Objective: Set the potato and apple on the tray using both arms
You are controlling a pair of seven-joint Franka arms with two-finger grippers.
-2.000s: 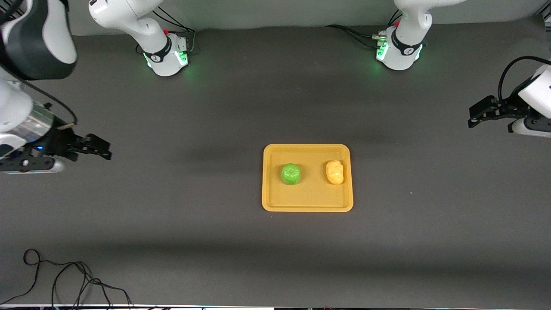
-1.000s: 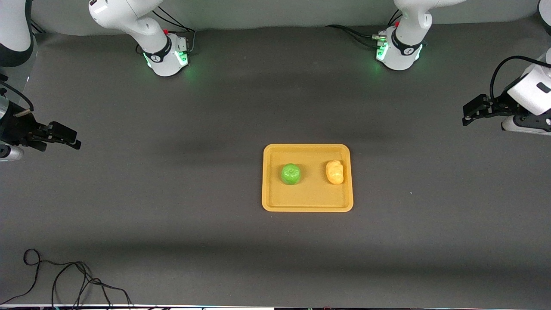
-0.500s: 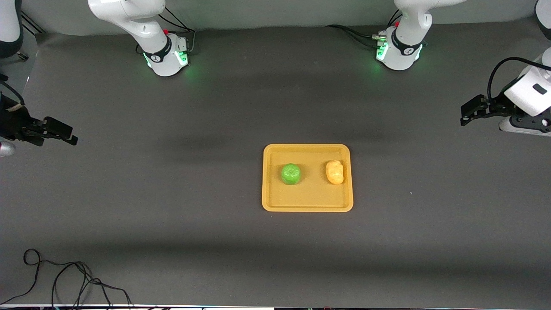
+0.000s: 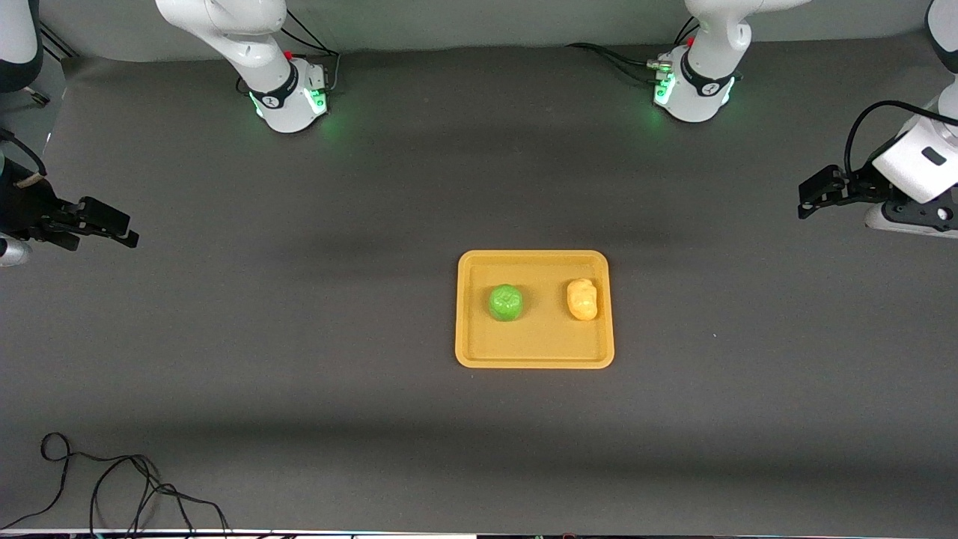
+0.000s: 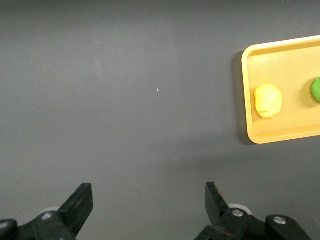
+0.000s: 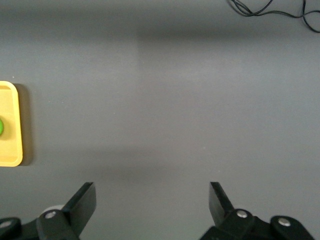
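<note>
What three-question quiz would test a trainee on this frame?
1. True or false: the apple and the potato both lie on the tray.
2. Which is nearer the left arm's end of the table? A apple, B potato.
3. Fill in: the left claw and the right claw are both ____.

Key: 1 true; 2 B; 3 open, each over bare table at its own end, holding nothing.

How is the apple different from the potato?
The apple is bright green and round; the potato is yellow-orange, lumpy and oval. The apple lies toward the right arm's end of the tray, the potato toward the left arm's end. Both are about the same size, rest on the tray, apart, and neither is held.
</note>
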